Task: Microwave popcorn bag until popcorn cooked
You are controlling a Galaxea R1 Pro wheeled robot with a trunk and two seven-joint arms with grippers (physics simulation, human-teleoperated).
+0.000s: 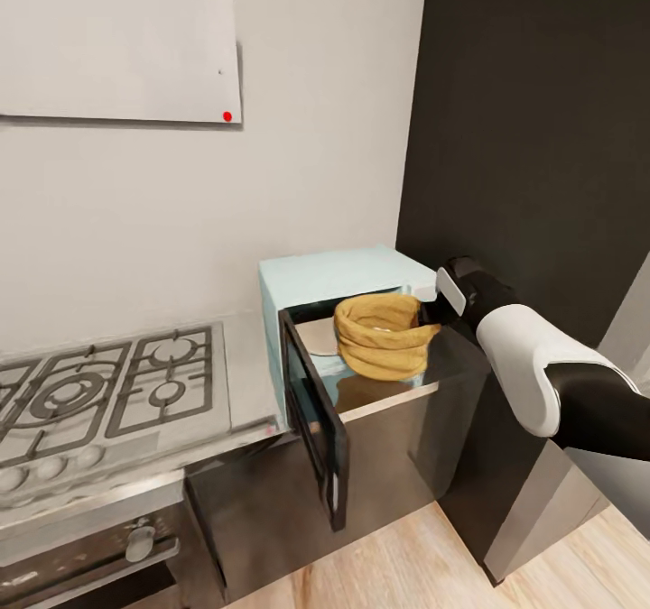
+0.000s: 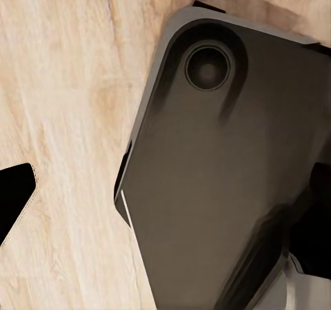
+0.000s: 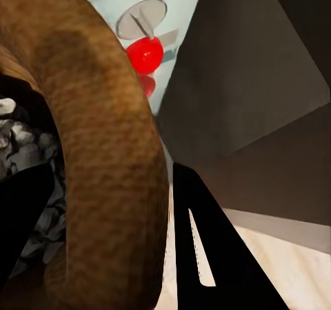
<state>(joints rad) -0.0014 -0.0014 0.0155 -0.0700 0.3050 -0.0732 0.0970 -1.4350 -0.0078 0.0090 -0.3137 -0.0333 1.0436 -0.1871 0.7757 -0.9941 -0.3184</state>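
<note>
Right hand (image 1: 431, 313) clenched on the rolled rim of the popcorn bag (image 1: 383, 334), holding it at the microwave (image 1: 343, 295) opening, door (image 1: 314, 415) swung open. Microwave sits on the bench (image 1: 253, 365) right of the hob (image 1: 99, 388). Left hand: can't tell its state.

The popcorn bag (image 1: 381, 336) is tan-brown with wrinkled folds, and up close its rolled rim (image 3: 103, 151) shows a fine woven-looking grain. The microwave (image 1: 338, 277) is pale mint-blue, its open door (image 1: 314, 415) black-framed with dark glass. The countertop (image 1: 248, 365) is reflective grey over dark brown-black cabinets (image 1: 262, 510). The hob (image 1: 99, 392) carries grey grates. The right arm (image 1: 542, 379) is white and black. The floor (image 2: 62, 117) is pale wood-grain, the wall (image 1: 181, 221) off-white.
</note>
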